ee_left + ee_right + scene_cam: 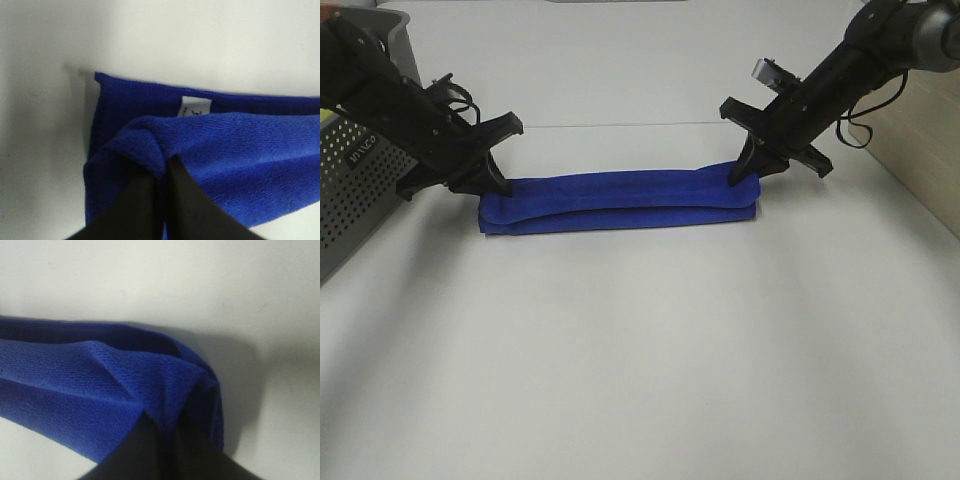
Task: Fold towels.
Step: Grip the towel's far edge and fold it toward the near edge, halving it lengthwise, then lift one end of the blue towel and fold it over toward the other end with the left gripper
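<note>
The royal-blue towel [620, 203] lies on the white table as a long, narrow folded band running left to right. My left gripper [492, 182] is shut on the top layer at the towel's left end; in the left wrist view the black fingers [145, 200] pinch a raised fold of blue cloth [240, 160], and the small white tag [195, 106] shows on the layer beneath. My right gripper [748, 170] is shut on the top layer at the right end; in the right wrist view its fingers [150, 450] pinch a peak of the towel [90, 390].
A grey perforated metal basket [350, 190] stands at the left edge behind my left arm. A wooden panel [920, 140] borders the table at the right. The white table [640, 360] stretches bare in front of the towel.
</note>
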